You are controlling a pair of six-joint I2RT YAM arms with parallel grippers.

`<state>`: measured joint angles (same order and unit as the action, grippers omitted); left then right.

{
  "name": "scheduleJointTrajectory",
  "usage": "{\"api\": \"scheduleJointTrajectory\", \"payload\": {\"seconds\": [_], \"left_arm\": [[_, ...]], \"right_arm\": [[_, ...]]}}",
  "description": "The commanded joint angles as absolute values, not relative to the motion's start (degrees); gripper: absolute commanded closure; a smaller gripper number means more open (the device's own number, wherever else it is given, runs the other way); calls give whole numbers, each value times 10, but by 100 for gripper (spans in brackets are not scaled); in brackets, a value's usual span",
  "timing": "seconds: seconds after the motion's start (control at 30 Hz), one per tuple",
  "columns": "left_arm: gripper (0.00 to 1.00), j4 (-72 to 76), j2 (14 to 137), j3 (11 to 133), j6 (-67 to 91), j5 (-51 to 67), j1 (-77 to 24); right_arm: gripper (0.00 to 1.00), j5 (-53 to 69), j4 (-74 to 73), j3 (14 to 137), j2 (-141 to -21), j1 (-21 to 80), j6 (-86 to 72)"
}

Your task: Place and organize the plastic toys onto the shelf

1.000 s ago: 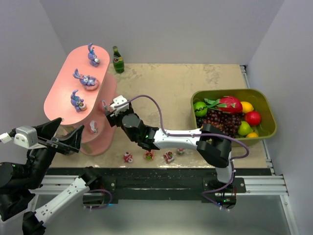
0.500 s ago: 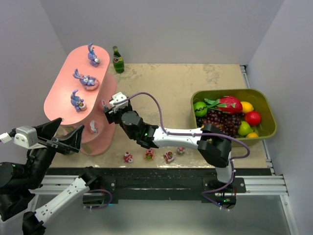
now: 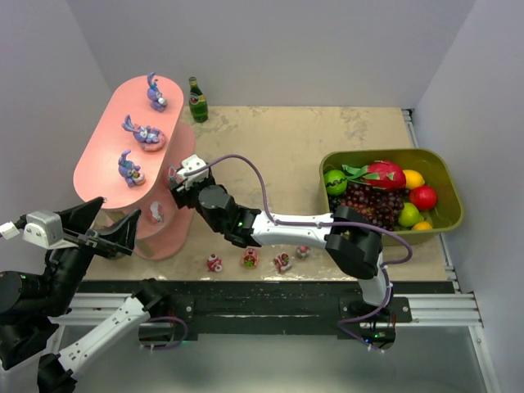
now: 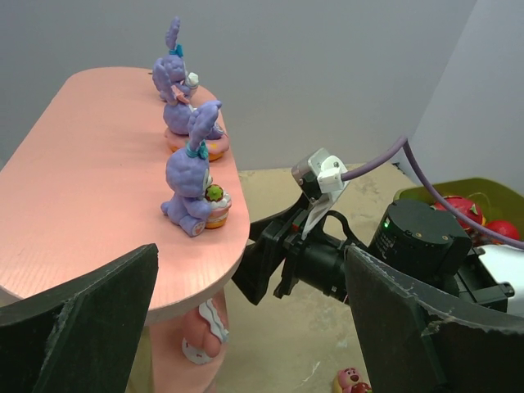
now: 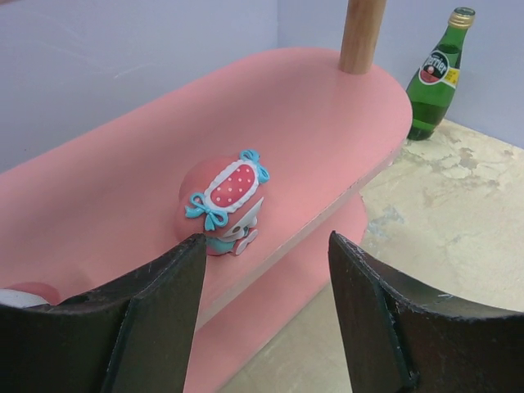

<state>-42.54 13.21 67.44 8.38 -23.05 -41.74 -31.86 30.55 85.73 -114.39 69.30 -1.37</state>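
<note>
Right gripper (image 5: 264,243), jaws apart and empty, faces the long edge of a lower tier of the shelf (image 5: 311,106). A pink toy (image 5: 225,203) lies on its side near that edge, just beyond the fingertips, likely as deep as the arm reaches under the top tier. Three purple bunnies (image 3: 143,133) line the top tier. Four loose toys (image 3: 250,259) lie along the table's (image 3: 327,139) near edge. Left gripper (image 4: 250,254), wide open, hangs clear at the shelf's near end.

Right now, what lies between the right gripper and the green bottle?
The shelf, in the right wrist view: its tier runs from the right gripper toward the green bottle, bearing a pink toy with blue bows and a wooden post.
</note>
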Motion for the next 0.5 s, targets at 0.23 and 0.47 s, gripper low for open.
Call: {"api": "scheduleJointTrajectory", "payload": {"seconds": [0.23,0.47], "left_arm": [[1,-427,128,693,88,-242,-416],[1,-432,127,695,91,-241,-416]], "right_arm": [[36,-316,310,870,-1133,692,-25],[36,-359,270,774,-1023,692,-76]]}}
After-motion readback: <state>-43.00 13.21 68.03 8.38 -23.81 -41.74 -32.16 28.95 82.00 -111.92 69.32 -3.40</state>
